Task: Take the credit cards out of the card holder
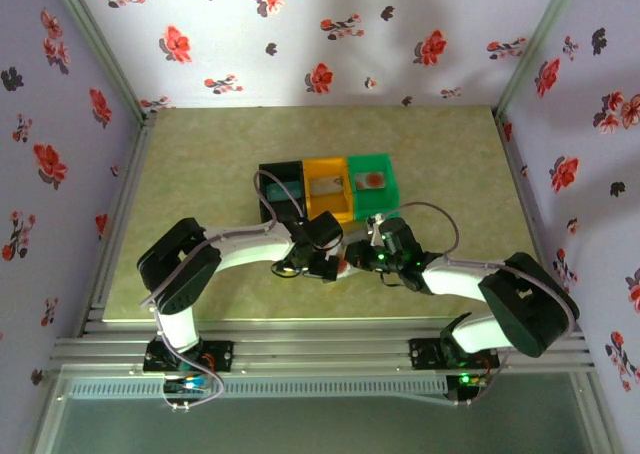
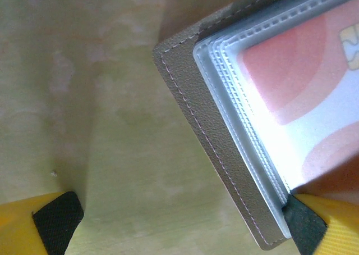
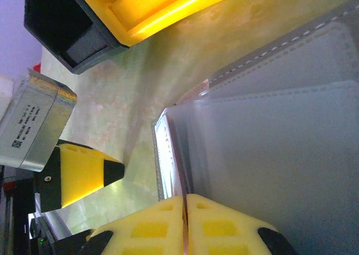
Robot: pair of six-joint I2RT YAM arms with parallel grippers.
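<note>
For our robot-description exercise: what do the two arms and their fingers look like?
The left arm and right arm have white links with bulky black joints and thin grey cables looping off them; a green light glows on the right one. The fingers are bright yellow with black pads.

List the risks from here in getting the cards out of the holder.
1. The right end effector is shut on a thin leaf of the card holder, possibly only clear sleeve, so pulling may lift the whole holder.
2. The left end effector is open, one finger touching the holder's corner, so nothing pins it; it may slide.
3. The red-blotted card sits inside a clear sleeve and may snag coming out.
</note>
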